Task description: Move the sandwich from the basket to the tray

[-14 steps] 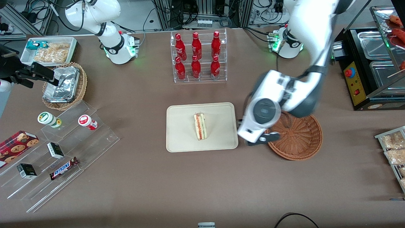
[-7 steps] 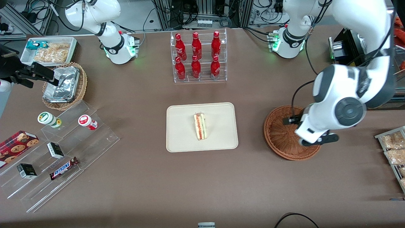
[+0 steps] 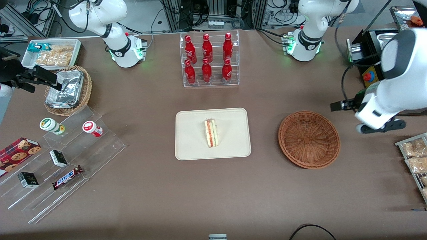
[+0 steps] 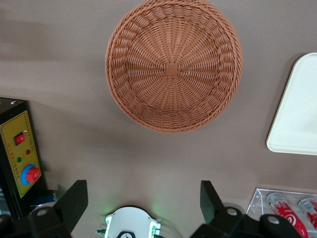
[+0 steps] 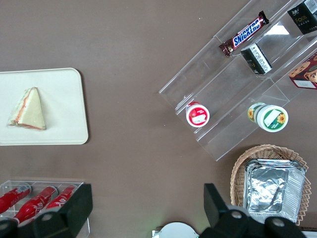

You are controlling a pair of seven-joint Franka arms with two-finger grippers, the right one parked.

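The sandwich (image 3: 210,133), a pale wedge with red and green layers along its edge, lies near the middle of the cream tray (image 3: 190,143); the right wrist view shows the same sandwich (image 5: 28,110) on that tray (image 5: 64,124). The reddish-brown basket (image 3: 309,139) sits empty beside the tray, toward the working arm's end. My gripper (image 4: 142,201) hangs open and empty high above the table, off the basket (image 4: 173,64) and near the black control box. Its wrist (image 3: 377,108) shows in the front view. An edge of the tray (image 4: 297,119) also shows in the left wrist view.
A clear rack of red bottles (image 3: 209,60) stands farther from the front camera than the tray. A black control box with a red button (image 3: 373,83) and snack trays (image 3: 413,156) are at the working arm's end. A foil-pack basket (image 3: 68,90) and acrylic shelves (image 3: 66,156) are at the parked arm's end.
My arm has swung from the tray's edge across the basket toward the working arm's end of the table and risen. The sandwich has stayed on the tray.
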